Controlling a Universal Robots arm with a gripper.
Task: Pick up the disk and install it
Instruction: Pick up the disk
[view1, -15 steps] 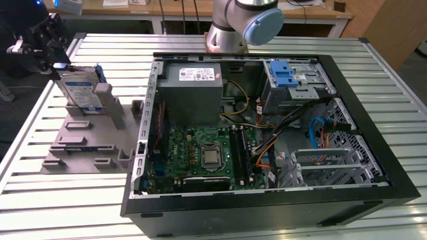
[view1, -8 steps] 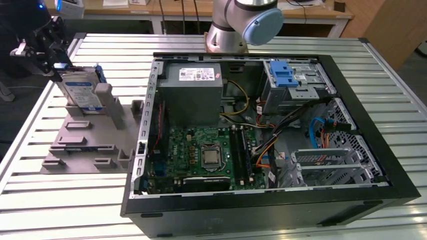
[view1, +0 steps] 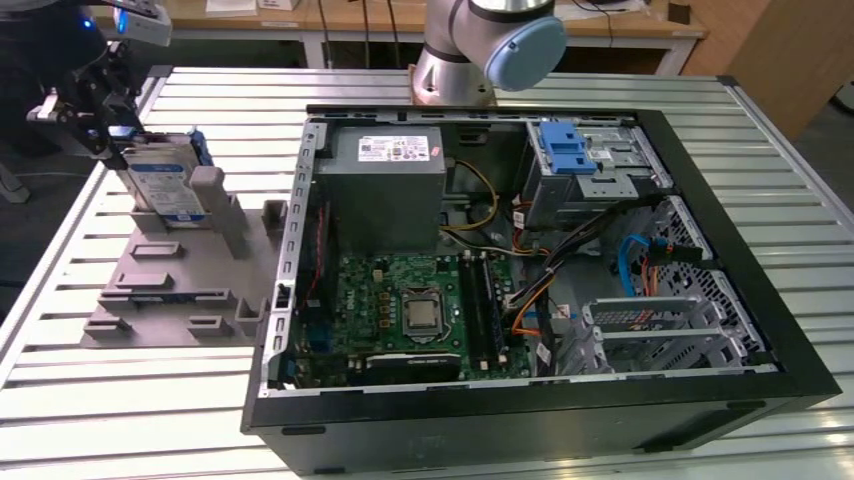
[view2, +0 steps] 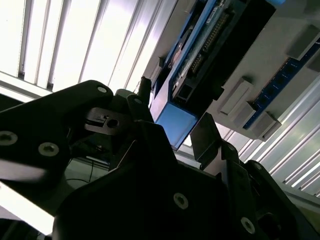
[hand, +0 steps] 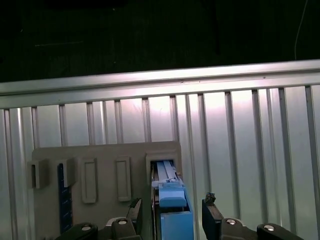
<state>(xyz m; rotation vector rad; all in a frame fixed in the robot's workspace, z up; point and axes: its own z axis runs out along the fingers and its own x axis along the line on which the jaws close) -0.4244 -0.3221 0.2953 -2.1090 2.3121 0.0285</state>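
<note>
Pincer (hand: 171, 207) pointing down; jaws apart.

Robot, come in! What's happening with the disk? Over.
Gripper open, straddling disk. Disk upright in grey holder, not lifted. Nothing blocking it.

Surface (view1: 134, 400): ribbed aluminium slats. Directly on it: an open black computer case (view1: 534, 420), and just beside it, toward the exterior view's left, a grey holder plate (view1: 200, 300), apparently plastic.
</note>
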